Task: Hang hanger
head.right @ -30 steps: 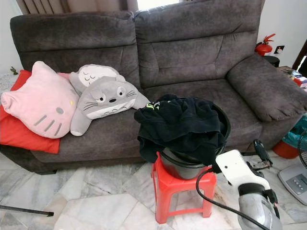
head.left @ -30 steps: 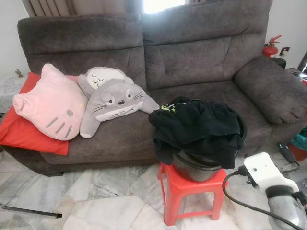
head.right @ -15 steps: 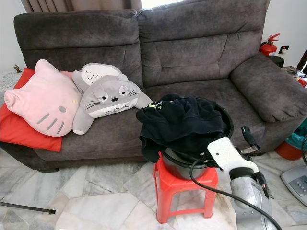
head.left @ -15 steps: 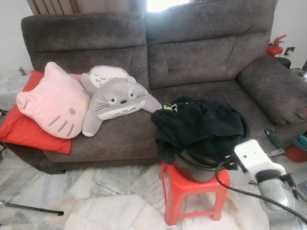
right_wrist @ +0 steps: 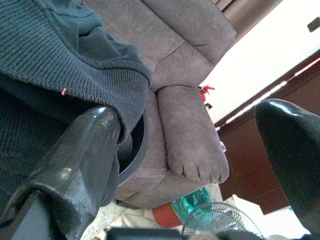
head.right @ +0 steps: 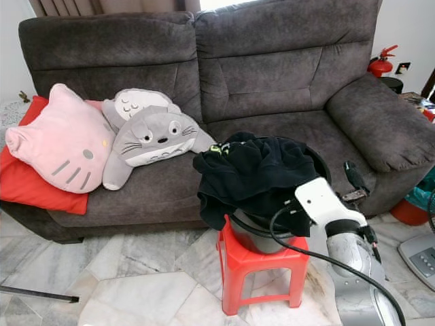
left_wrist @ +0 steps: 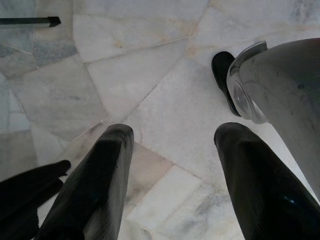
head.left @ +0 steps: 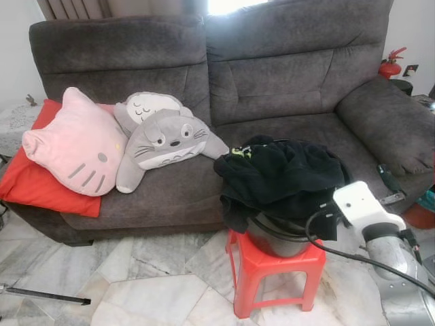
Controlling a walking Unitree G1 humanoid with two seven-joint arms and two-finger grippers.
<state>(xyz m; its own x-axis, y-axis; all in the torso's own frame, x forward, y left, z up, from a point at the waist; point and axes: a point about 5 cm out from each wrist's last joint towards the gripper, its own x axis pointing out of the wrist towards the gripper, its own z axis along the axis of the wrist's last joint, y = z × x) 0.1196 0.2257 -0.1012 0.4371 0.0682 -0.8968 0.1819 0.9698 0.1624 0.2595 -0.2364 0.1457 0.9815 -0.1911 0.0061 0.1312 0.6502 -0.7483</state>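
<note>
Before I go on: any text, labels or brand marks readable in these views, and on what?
None reads as words.
Black garment draped over the bucket on the red stool: a yellow-green print near its upper edge, too small and crumpled to read.
Red fire extinguisher beside the sofa: any label is too small to make out.

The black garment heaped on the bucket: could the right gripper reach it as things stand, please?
Probably yes. The right gripper is open beside the black garment, which lies uncovered atop the bucket; one finger already sits against the knit.
</note>
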